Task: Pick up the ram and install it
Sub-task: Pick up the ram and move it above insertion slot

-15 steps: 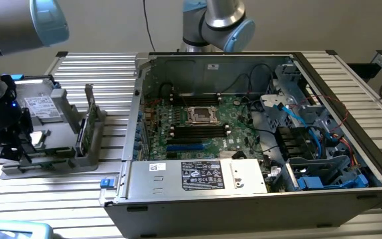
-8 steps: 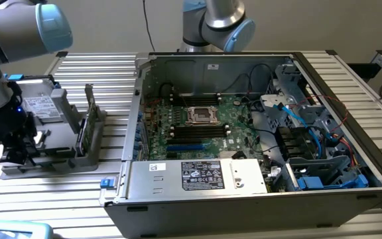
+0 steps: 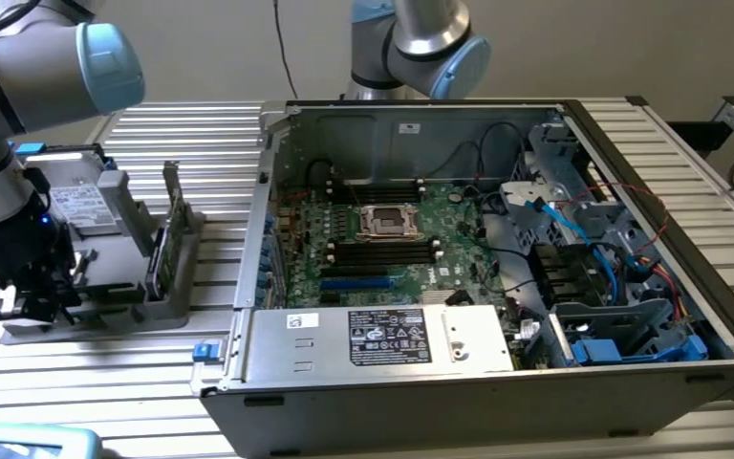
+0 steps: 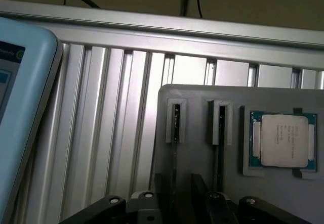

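Slatted aluminium table (image 3: 112, 382) — gripper (image 4: 181, 179) over grey tray (image 4: 202, 98), jaws apart, empty | ram (image 3: 157, 260) upright in tray

We're over the ribbed, silvery aluminium worktop (image 4: 101, 133), its slats giving off a dull sheen. On it sits a smooth, matt grey plastic holder block (image 4: 197, 150), and a square processor with a brushed metal lid (image 4: 283, 140). The gripper (image 4: 183, 196) is matt black. The grey computer case (image 3: 469, 402) reads as painted sheet metal, and the pale blue device edge (image 4: 25, 107) is glossy plastic.
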Controlling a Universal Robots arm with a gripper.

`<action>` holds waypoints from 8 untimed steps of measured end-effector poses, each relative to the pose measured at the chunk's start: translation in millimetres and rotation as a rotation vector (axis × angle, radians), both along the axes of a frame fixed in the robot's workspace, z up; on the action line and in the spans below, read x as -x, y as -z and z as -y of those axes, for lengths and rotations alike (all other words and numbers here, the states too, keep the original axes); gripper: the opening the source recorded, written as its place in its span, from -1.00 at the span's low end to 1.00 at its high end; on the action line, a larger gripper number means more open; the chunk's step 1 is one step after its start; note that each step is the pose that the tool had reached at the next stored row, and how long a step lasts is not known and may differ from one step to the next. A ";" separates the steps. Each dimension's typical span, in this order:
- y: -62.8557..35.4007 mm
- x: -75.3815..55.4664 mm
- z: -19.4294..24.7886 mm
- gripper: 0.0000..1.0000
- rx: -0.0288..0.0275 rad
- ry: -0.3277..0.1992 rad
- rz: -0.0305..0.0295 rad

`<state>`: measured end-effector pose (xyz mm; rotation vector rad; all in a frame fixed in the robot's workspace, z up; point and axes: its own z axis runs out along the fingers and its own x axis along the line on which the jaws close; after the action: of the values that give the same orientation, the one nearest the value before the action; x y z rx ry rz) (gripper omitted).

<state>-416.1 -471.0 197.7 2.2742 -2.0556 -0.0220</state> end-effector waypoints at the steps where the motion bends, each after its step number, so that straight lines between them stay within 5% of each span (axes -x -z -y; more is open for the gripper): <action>1: 0.0 0.0 0.0 -0.27 0.0003 0.000 0.0001; 8: 0.7 0.0 -0.1 -0.32 0.0033 0.000 0.0012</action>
<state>-416.1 -470.9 196.9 2.2732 -2.0544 -0.0172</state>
